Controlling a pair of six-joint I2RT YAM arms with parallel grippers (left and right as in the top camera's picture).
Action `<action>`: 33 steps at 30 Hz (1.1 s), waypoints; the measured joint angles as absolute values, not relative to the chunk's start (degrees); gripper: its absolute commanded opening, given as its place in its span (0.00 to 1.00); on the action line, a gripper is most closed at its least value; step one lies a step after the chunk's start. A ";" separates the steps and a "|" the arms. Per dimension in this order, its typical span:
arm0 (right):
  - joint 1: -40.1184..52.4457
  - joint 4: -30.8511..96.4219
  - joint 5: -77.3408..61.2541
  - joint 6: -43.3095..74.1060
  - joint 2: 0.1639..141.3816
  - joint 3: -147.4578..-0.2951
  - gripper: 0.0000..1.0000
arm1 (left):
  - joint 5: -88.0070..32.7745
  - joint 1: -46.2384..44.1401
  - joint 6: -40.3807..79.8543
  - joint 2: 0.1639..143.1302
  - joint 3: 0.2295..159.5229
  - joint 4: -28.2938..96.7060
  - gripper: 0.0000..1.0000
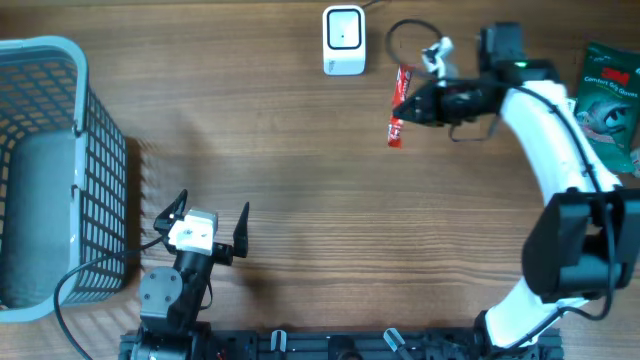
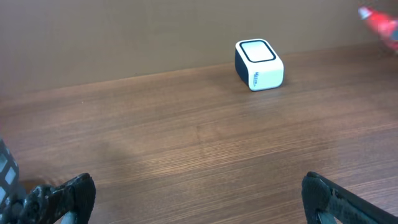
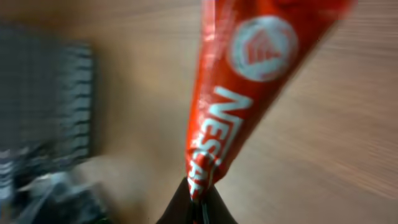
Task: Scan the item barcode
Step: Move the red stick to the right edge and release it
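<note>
A slim red Nescafe sachet [image 1: 399, 108] hangs above the table, right of the white barcode scanner [image 1: 343, 40]. My right gripper [image 1: 409, 106] is shut on the sachet's end; in the right wrist view the sachet [image 3: 249, 81] fills the frame, pinched between the dark fingertips [image 3: 180, 208] at the bottom. The scanner [image 2: 258, 63] also shows in the left wrist view, with the sachet's red tip [image 2: 379, 22] at the top right. My left gripper [image 1: 208, 222] rests near the front left, open and holding nothing, its fingers [image 2: 62, 198] wide apart.
A grey-blue wire basket [image 1: 50, 170] stands at the left edge. A green packet [image 1: 610, 100] lies at the far right. A black cable [image 1: 410, 35] loops behind the right arm near the scanner.
</note>
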State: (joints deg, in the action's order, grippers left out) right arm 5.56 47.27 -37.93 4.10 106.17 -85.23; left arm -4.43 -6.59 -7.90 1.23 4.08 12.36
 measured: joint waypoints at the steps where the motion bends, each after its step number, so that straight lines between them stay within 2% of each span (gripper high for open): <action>1: 7.55 43.75 -32.29 5.89 106.17 -85.32 0.04 | -4.43 -6.59 -7.90 1.23 4.08 12.40 1.00; 6: 18.55 22.70 -7.97 11.68 106.21 -86.67 0.05 | -4.43 -6.59 -7.90 1.23 4.08 12.43 1.00; 11: 17.52 3.79 1.13 14.24 113.45 -88.68 0.04 | -4.43 -6.59 -7.90 1.23 4.08 12.38 1.00; 13: 17.58 2.31 1.91 15.44 120.66 -93.51 0.04 | -4.40 -6.59 -7.90 1.28 4.08 12.38 1.00; 18: 18.09 7.64 0.89 19.55 137.69 -111.46 0.04 | -4.43 -6.59 -7.90 1.32 4.08 12.40 1.00; 23: 18.09 4.75 0.67 23.07 138.23 -114.67 0.04 | -4.43 -6.59 -7.90 1.34 4.08 12.40 1.00; 27: 18.06 9.32 1.61 26.00 138.15 -114.98 0.05 | -4.43 -6.59 -7.90 1.34 4.08 12.40 1.00; 31: 15.99 36.82 10.57 27.70 131.72 -115.22 0.04 | -4.43 -6.59 -7.90 1.28 4.08 12.40 1.00; 33: 11.27 54.65 15.92 29.41 125.16 -115.11 0.04 | -4.43 -6.59 -7.90 1.34 4.08 12.32 1.00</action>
